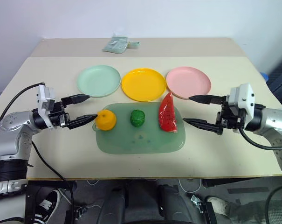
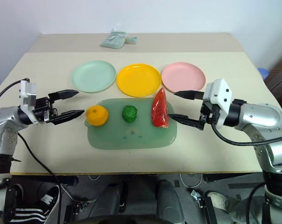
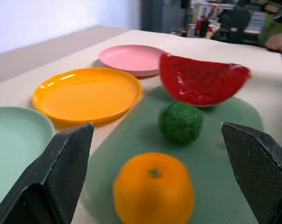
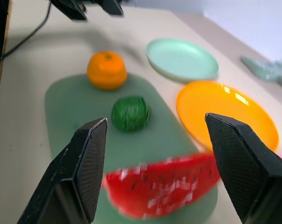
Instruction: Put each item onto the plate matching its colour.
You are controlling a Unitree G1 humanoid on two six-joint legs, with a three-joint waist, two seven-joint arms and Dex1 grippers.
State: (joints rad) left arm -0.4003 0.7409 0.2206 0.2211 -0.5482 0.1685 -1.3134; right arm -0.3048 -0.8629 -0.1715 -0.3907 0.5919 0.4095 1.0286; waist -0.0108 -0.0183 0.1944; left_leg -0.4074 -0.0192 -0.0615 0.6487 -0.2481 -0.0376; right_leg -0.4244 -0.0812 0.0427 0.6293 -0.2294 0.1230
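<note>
Yellow plate (image 1: pixel 143 84): glossy plastic with bright highlights. Mat (image 1: pixel 140 137) in front of it: translucent, smooth, satin. Dark-green ball (image 1: pixel 138 118) on the mat: rough, bumpy. Orange fruit (image 1: pixel 105 120): smooth. Watermelon slice (image 1: pixel 168 113): glossy. Table (image 1: pixel 47 74): matt.

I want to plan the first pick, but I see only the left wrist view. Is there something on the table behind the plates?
Observer: Yes, a small pale packet lies near the far edge, behind the green plate.
Operator: Where is the right end effector?
Observer: The right end effector is open beside the watermelon, not touching it.
Operator: Is the orange fully on the mat?
Observer: No, the orange sits at the left corner of the mat, right in front of the open left end effector.
</note>
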